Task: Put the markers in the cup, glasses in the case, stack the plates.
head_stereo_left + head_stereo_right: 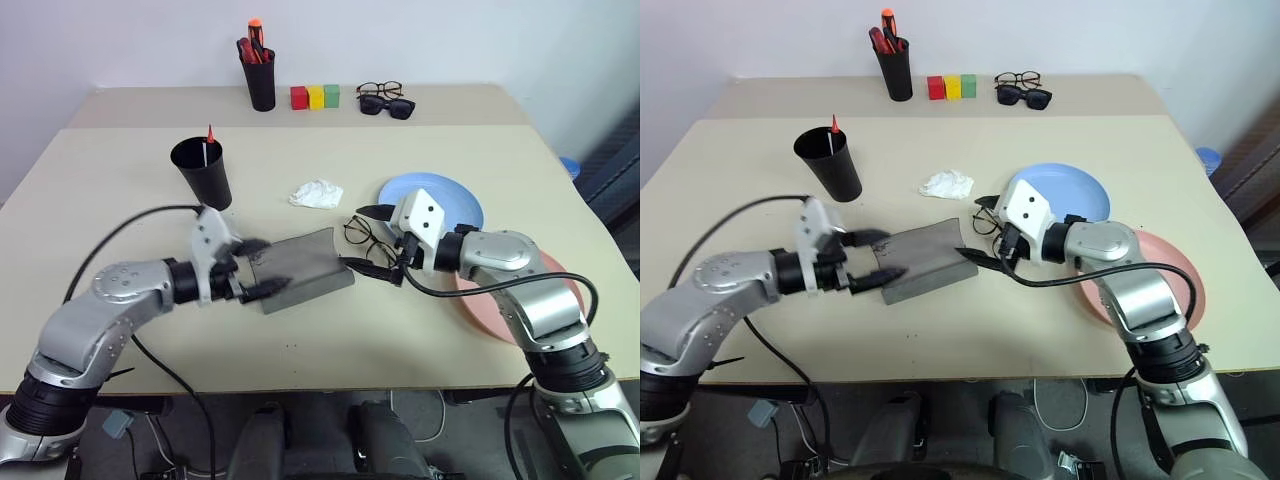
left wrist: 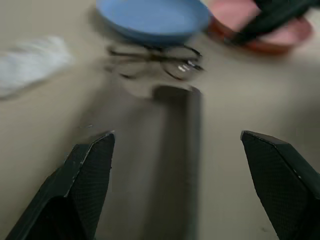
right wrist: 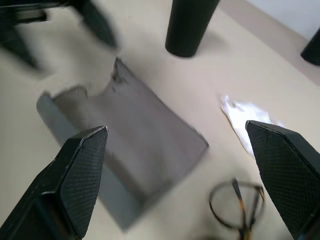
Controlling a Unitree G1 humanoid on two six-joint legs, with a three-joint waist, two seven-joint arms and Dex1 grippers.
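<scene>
Spanning the frame, beige table (image 1: 480, 140) against a white wall (image 1: 450, 40). At 9 o'clock, left gripper (image 1: 252, 268), jaws apart, holding nothing, at the near end of the grey case (image 1: 300, 268), lying open at centre. Black cup (image 1: 203, 171) at 11 o'clock, one thin red-tipped thing sticking out of it. Pen holder (image 1: 260, 75) at 12, coloured blocks (image 1: 315, 96) and sunglasses (image 1: 386, 105) beside it on the far table strip. Crumpled tissue (image 1: 317, 194) just past the case. Wire glasses (image 1: 362, 232) on the table between case and blue plate (image 1: 455, 195). Right gripper (image 1: 377, 240) at 3 o'clock, jaws wide, empty, just over the glasses. Pink plate (image 1: 480, 310) under the right arm, at 4.
</scene>
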